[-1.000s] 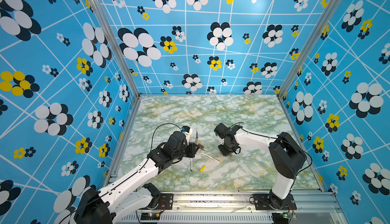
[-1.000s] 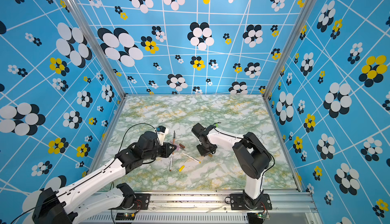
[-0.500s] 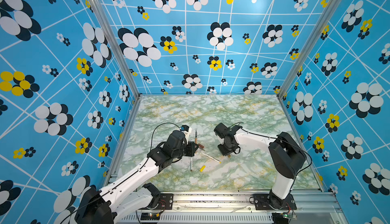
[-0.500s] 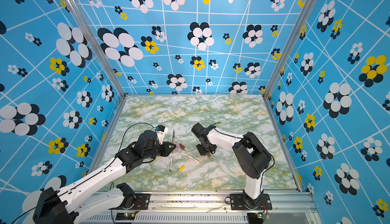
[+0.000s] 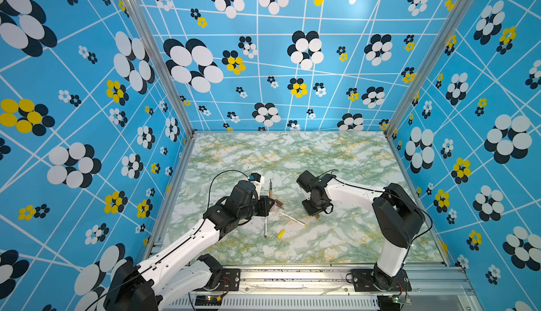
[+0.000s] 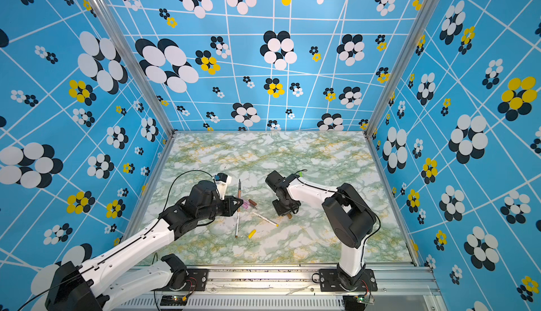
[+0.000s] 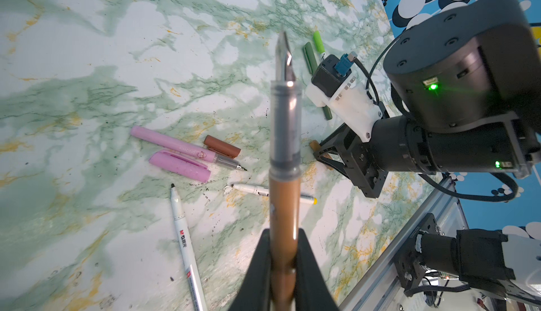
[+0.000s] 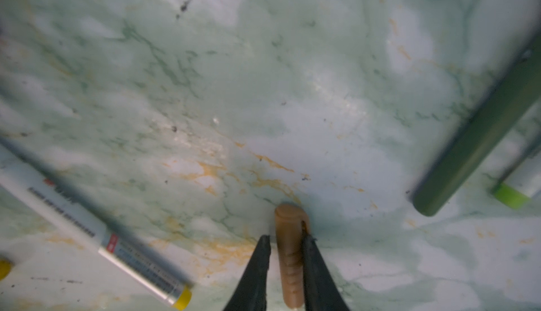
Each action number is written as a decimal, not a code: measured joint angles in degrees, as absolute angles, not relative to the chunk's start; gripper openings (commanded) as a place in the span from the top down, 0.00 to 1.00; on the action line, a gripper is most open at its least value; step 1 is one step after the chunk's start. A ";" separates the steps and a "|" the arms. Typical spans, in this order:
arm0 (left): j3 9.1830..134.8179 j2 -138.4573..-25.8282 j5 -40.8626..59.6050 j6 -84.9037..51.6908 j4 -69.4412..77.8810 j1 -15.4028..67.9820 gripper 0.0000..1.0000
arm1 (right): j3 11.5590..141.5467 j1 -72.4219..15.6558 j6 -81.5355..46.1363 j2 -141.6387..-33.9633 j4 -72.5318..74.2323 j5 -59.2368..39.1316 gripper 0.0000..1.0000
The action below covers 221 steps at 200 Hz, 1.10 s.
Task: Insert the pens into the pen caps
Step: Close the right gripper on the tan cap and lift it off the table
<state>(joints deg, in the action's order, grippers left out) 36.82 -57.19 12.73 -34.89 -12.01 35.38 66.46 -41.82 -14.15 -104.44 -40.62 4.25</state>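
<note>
The left gripper (image 7: 284, 233) is clamped on the rear of a brown fountain pen (image 7: 284, 160). That leaves the grey section and nib free and pointing toward the far side of the marble-patterned table (image 5: 292, 154), which seems deliberate, since the front end is the part that must enter a cap. To the right, well apart from it, the right gripper (image 8: 285, 237) is down at the table surface, astride a tan cap (image 8: 289, 254) that lies flat. Its jaws stand narrow on either side of the cap. One pad looks to touch it and a sliver of table shows beside the other, so I cannot tell whether the grip is made. The tan colour is close to the held barrel, so this is probably its mate, and taking it across its width would leave both ends clear. Which end is the mouth is not plain. Between the arms lie a pink pen (image 7: 175, 145) just beside its pink cap (image 7: 180, 166), and a brown cap (image 7: 222, 147) near the pink pen's tip. There are also two white pens, one with a yellow end (image 8: 96, 230), and nearer the front a yellow cap (image 5: 280, 233). A dark green pen (image 7: 310, 57) lies farther off, behind the right arm. None of these is capped yet.
</note>
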 measured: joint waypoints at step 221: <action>36.82 -63.18 19.16 -34.41 -10.04 35.27 1.00 | 60.51 -33.56 -22.90 -93.38 -31.35 -1.83 0.72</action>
<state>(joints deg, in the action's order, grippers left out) 36.82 -63.18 19.16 -34.41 -10.04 35.27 60.51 -33.56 -22.90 -93.38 -31.35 -1.83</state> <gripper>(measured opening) 0.146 0.222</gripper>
